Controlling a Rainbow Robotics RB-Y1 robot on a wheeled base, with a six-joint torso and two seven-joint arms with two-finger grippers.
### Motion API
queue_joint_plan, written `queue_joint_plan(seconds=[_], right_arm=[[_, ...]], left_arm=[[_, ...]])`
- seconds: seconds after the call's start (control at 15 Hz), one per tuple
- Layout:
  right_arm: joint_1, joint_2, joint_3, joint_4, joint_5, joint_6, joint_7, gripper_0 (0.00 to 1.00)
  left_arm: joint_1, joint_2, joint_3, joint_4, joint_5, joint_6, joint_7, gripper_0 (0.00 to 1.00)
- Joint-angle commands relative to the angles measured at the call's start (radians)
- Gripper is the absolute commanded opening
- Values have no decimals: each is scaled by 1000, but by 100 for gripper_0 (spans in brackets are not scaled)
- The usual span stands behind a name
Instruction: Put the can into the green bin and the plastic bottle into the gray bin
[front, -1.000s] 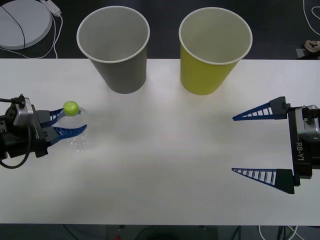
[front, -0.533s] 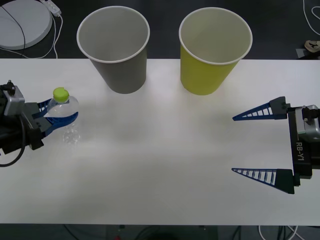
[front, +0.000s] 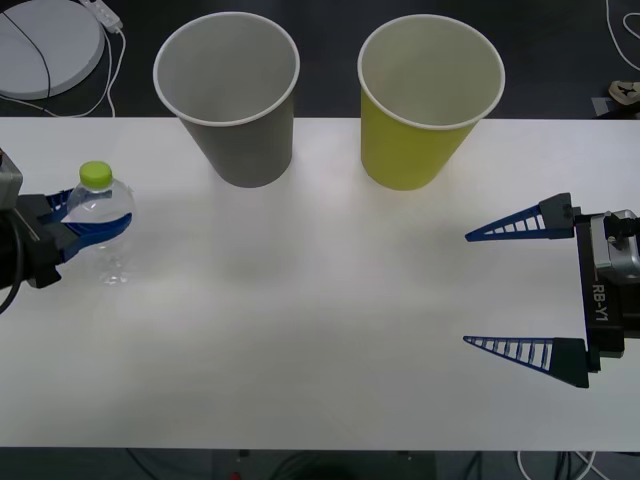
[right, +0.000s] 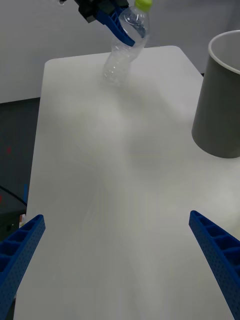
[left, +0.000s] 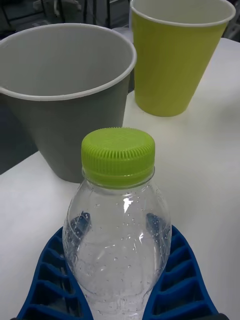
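Note:
The clear plastic bottle (front: 108, 250) with its lime-green cap (front: 96, 173) is at the table's far left, tilted. My left gripper (front: 97, 218) is shut on its upper body. From the right wrist, the plastic bottle (right: 122, 55) hangs slanted with its base well above the tabletop. The left wrist looks over the plastic bottle (left: 119, 235) at both cups. At the back stand the gray bin (front: 228, 100) and, to its right, the green bin (front: 428, 105), both upright. My right gripper (front: 467, 290) waits open at the right edge, holding nothing. The can is out of view.
The white table (front: 320, 340) stretches bare between the two arms. Beyond its back left corner, off the table, lies a round white disc (front: 40, 45) with a cable. The left gripper is at the table's left edge.
The left gripper has carried the bottle leftward and a little toward the back, out to the table's left edge. The right arm has not moved.

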Motion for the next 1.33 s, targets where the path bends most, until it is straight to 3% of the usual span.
queue_joint_plan(seconds=[0.07,0.27,0.67,1.0,1.33], right_arm=[[0,0,0,0,0,0,0,100],[0,0,0,0,0,0,0,100],[0,0,0,0,0,0,0,100],[0,0,0,0,0,0,0,100],[0,0,0,0,0,0,0,100]], left_arm=[[0,49,20,0,2,-2,31,0],[-4,115,48,-6,-10,-20,109,0],[-72,225,149,-4,-30,-230,255,0],[-202,305,147,99,7,-397,270,0],[-339,339,131,203,10,-468,281,0]])
